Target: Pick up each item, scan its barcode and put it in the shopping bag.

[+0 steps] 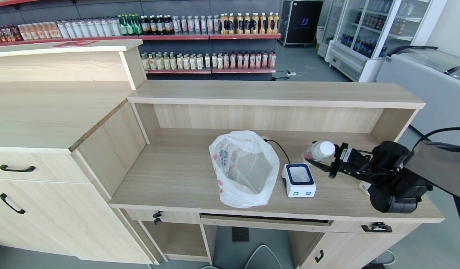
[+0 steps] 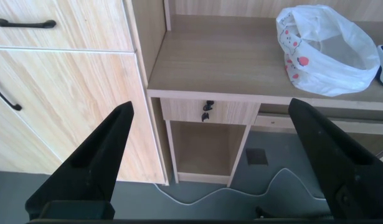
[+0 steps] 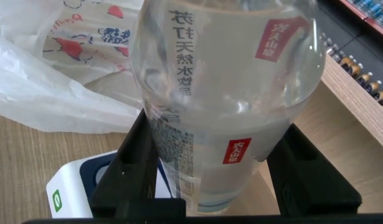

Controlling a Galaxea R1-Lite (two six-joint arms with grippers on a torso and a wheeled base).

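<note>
Right gripper (image 1: pixel 321 158) fingers pinch a clear water bottle (image 1: pixel 321 150) at right of centre in the head view, just up-right of the scanner (image 1: pixel 299 179) on the counter (image 1: pixel 170 175). Open white shopping bag (image 1: pixel 245 168) sits at centre, beside the scanner. Left gripper (image 2: pixel 211 104) fingers are spread wide.

Wooden counter (image 1: pixel 170 175): shopping bag (image 1: pixel 245 168), scanner (image 1: pixel 299 180)

My right gripper (image 1: pixel 315 158) covers much of the bottle (image 1: pixel 321 150), at 2 o'clock from the scanner (image 1: pixel 299 180). In my right wrist view the bottle runs past the picture's edge and hides a little of the scanner. At the scanner's 3 o'clock, a small item (image 1: pixel 364 188) lies mostly behind my arm, and I cannot tell what it is.
</note>
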